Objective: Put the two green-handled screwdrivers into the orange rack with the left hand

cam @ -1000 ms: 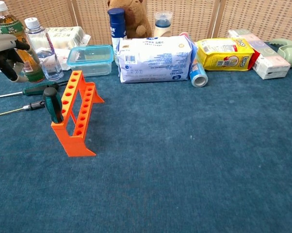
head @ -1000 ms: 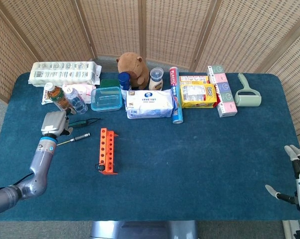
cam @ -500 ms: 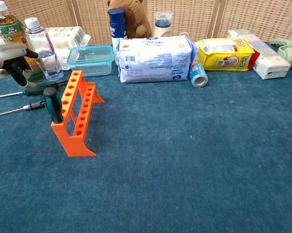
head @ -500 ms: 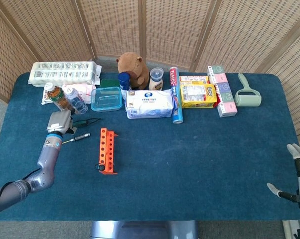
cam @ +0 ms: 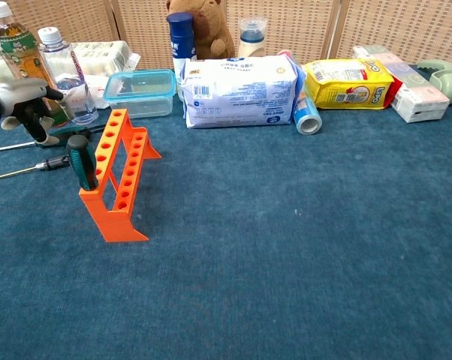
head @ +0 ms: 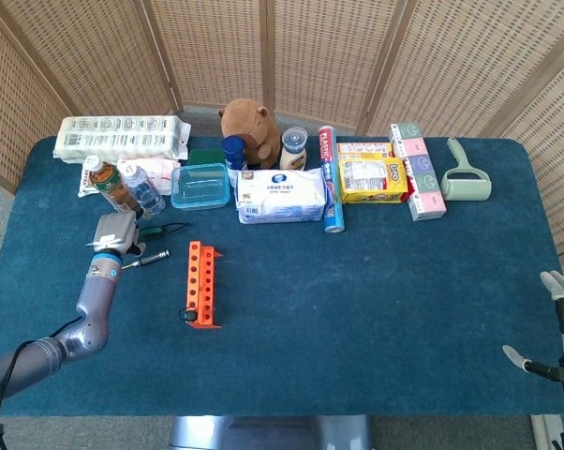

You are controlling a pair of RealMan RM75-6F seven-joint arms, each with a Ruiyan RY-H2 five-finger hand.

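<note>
Left hand (cam: 23, 105) now lower and nearer, fingers reaching onto green-handled screwdriver (cam: 64, 136) lying beside orange rack (cam: 119, 174); grasp impossible to tell. Second green-handled one (cam: 81, 162) upright in rack.

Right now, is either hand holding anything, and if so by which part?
Nothing is clearly held. The left hand hovers at the green-handled screwdriver on the table, fingers pointing down; a grip cannot be told. The right hand is empty.

Left hand (head: 113, 232): pale grey shell, black fingers.
Left forearm (head: 94, 302): silver-grey, blue wrist ring.
Right hand (head: 561, 326): white, black joints.
</note>
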